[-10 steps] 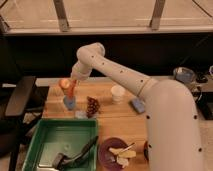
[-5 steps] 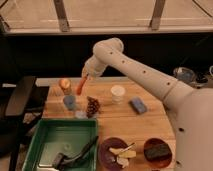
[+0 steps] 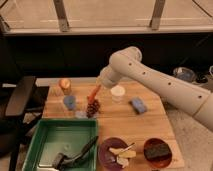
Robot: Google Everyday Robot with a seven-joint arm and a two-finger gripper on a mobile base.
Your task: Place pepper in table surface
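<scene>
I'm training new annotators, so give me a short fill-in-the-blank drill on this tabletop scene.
1. The gripper holds the ___ above the table surface.
2. The pepper hangs just over the dark red ___ bunch.
3. The tray at the front left is ___ in colour.
4. The apple sits to the ___ of the pepper in the camera view.

Missing words: pepper; grape; green; left

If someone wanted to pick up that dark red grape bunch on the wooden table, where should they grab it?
Probably from above, across the top of the dark red grape bunch: it sits as a low lumpy mound. The end effector hangs just above it with the slim orange-red pepper.
</scene>
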